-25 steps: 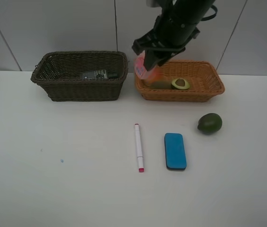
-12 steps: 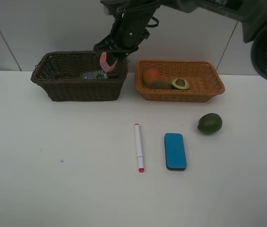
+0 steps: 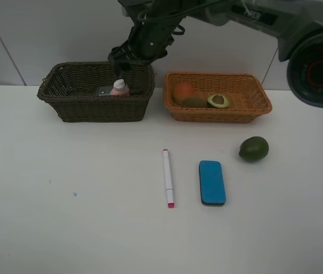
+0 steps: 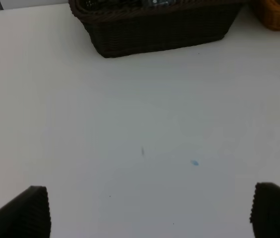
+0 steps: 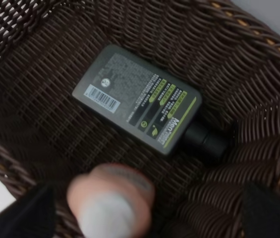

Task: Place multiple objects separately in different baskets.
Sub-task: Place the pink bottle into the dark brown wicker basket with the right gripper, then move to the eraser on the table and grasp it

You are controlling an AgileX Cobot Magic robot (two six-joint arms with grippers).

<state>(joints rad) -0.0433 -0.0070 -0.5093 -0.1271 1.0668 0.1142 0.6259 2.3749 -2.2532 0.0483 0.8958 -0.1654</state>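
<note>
Hovering upper middle, the right gripper (image 3: 124, 63) gapes wide over the pink bottle (image 3: 119, 88), upright in the dark basket (image 3: 92, 108): placing seems done. Left gripper (image 4: 147, 210) wide, empty. Next: lift clear, fetch the blue eraser (image 3: 167, 177).

The desk (image 3: 92, 228) is a smooth, matt white surface. The dark brown basket (image 3: 101, 109) is woven wicker, rough and ribbed, with a little shine on its strands. The light orange-tan basket (image 3: 218, 113) has the same weave. The dark green pump bottle (image 5: 137, 99) is matt plastic with a printed label. The pink white-capped bottle (image 5: 111, 198) is probably smooth plastic, but it shows blurred. The blue eraser (image 3: 212, 181) is matt, the white-pink marker (image 3: 167, 177) is smooth, and the whole green avocado (image 3: 254, 148) is dull-skinned. The left claw (image 4: 147, 213) has matt black, finely ribbed fingers (image 4: 26, 213).
</note>
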